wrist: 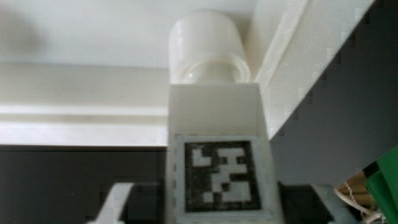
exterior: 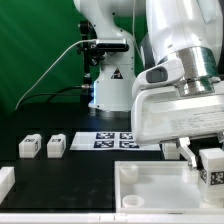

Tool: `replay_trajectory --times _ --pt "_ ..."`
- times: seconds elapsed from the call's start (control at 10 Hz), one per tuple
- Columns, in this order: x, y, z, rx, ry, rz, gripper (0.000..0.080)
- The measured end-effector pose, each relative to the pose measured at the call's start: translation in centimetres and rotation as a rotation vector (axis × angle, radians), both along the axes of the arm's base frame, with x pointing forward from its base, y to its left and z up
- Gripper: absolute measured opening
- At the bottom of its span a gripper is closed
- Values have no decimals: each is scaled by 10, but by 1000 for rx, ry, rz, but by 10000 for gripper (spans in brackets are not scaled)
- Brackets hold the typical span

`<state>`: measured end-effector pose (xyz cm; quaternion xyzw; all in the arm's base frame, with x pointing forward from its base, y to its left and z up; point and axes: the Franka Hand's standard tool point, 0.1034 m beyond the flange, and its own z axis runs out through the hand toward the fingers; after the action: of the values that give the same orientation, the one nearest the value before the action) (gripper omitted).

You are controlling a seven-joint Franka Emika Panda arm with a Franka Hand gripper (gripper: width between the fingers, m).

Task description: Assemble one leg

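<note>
My gripper is shut on a leg, a white cuboid peg with a black-and-white tag, and holds it over the near right corner of the large white panel. In the wrist view the leg fills the middle between my fingers, its round end pointing at the panel's edge. Two more legs lie on the black table at the exterior view's left.
The marker board lies on the table behind the panel. A white block sits at the exterior view's left edge. The arm's base stands at the back before a green curtain.
</note>
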<state>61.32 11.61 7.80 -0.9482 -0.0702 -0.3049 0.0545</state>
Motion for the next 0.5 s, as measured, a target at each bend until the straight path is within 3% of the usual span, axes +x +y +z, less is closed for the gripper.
replay_trajectory --times 0.4,0.5 --pt "6 0 -1 3 -16 -14 292" --pt "6 0 -1 3 -16 -14 467"
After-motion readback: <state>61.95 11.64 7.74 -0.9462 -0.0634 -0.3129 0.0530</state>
